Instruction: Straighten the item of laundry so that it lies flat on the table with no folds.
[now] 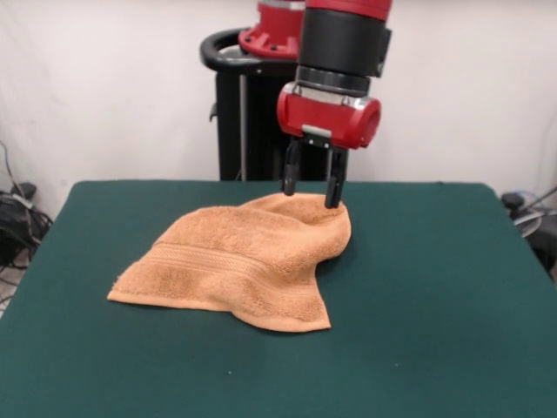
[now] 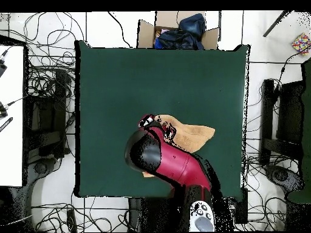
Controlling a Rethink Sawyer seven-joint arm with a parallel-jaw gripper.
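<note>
One red arm reaches straight down, its gripper (image 1: 312, 193) spread, fingertips well clear of the towel.

Below my black-fingered gripper (image 1: 312, 187), its housing glossy red, lies the light orange-tan towel (image 1: 239, 261), a woven stripe band crossing its terry. Under that spreads the plain dark green table (image 1: 435, 296).

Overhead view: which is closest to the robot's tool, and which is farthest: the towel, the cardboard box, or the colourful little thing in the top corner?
1. The towel: nearest the tool, partly under the arm.
2. The cardboard box: beyond the table's top edge, holding dark cloth.
3. The colourful thing: on the floor in the picture's top right corner, farthest.
</note>
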